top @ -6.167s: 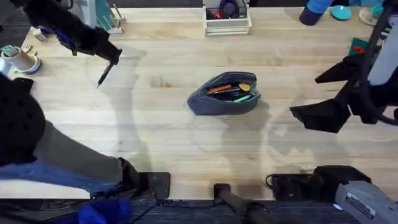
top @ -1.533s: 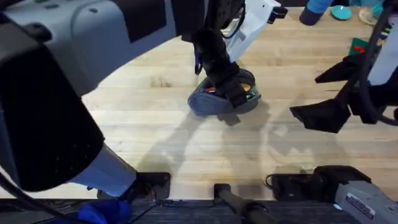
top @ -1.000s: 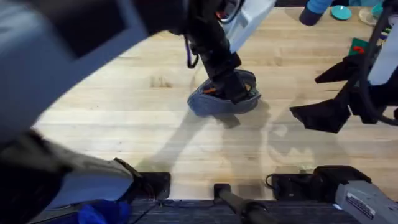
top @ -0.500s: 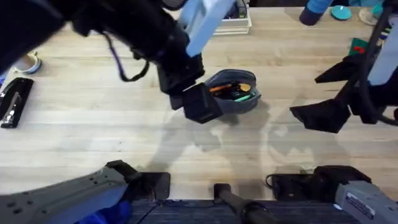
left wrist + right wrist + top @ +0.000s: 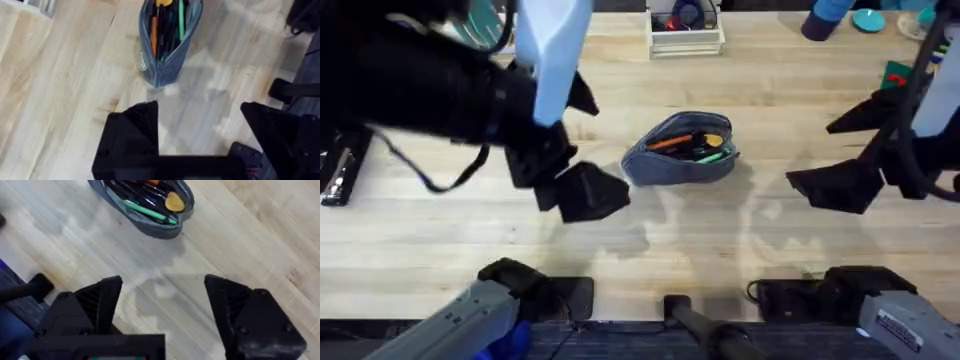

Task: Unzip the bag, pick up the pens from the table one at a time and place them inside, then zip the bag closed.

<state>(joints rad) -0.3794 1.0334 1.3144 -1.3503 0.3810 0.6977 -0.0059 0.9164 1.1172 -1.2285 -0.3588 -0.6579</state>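
While the bag's zip stood open, views read as follows.

overhead, bag: bag [image 5: 682,150] lay mid-table [image 5: 740,250], mouth up, pens [image 5: 692,146] inside; orange one and green ones visible.
overhead, left gripper: left gripper [image 5: 582,192] hung just beside the bag's near-left end, apart from it, holding nothing.
overhead, right gripper: right gripper [image 5: 840,185] sat well off to the bag's right, over bare wood.
overhead, long axis: bag ran roughly left-right across the table, slightly tilted.
left wrist, jaws: left gripper [image 5: 200,135] spread wide, empty; bag [image 5: 167,40] lay straight ahead of the jaws, its near end pointing at them, long axis in line with the view.
left wrist, contents: orange, dark and green pens [image 5: 167,25] packed lengthwise in the open mouth.
right wrist, jaws: right gripper [image 5: 162,307] spread wide, empty; bag [image 5: 145,207] ahead, farther off, seen broadside.
nearer arm: left, by judgement.
step: no loose pens seen on the wood; zipping closed looked like what remained.
zip pull: could not tell where it sat.
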